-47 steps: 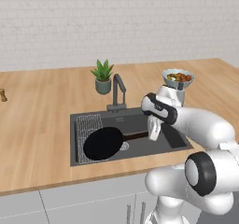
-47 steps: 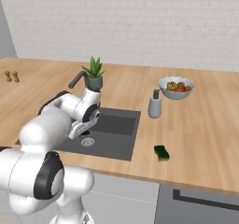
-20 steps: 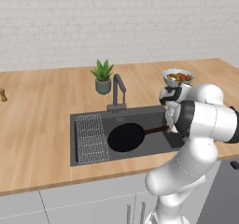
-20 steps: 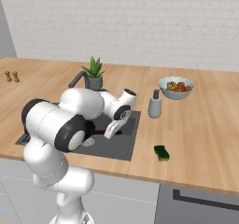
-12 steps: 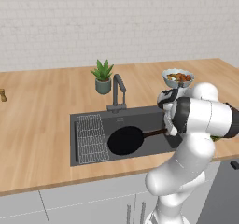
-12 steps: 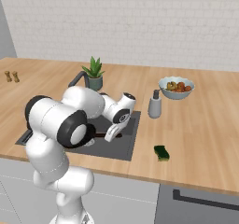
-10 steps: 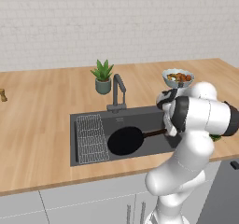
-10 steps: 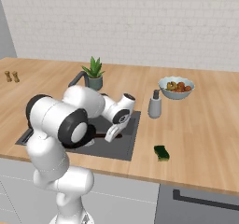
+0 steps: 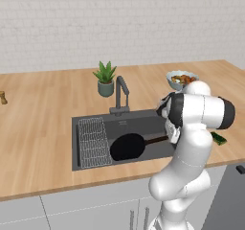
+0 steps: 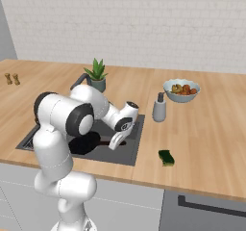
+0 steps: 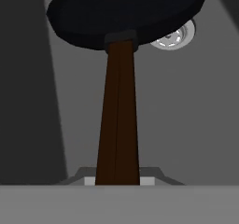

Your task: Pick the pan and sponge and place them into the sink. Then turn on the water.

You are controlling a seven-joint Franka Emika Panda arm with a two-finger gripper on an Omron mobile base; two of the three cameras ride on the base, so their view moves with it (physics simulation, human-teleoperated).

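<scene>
A: Where is the pan [image 9: 127, 146] at this moment?

B: It is inside the sink [image 9: 143, 124], in the middle part of the basin, just to the right of the wire rack [image 9: 92, 142] that lies along the left side. Its long handle [image 9: 157, 140] points toward the right wall of the sink. In the hand view the handle [image 11: 118, 120] runs from the bottom up to the black pan [image 11: 126, 13], and the round steel drain [image 11: 175, 37] shows behind the pan's edge.

A: And the gripper [image 10: 115, 143]?

B: It is down in the sink, near the right wall, at the end of the handle. The jaws are closed on the handle; in the hand view the handle comes out exactly between the tips.

A: Is the pan resting on the bottom of the sink?

B: I cannot tell this. It is low in the basin, but contact with the floor is not clear.

A: Where is the sponge [image 10: 166, 158]?

B: It lies on the wooden counter [image 10: 206, 124], to the right of the sink, close to the front edge and well apart from the pan. Further back on the counter stand a soap bottle [image 10: 159, 108] and a bowl of food [image 10: 180, 90]. The tap [image 9: 121, 94] stands at the back edge of the sink, with a small plant [image 9: 105, 78] beside it.
</scene>
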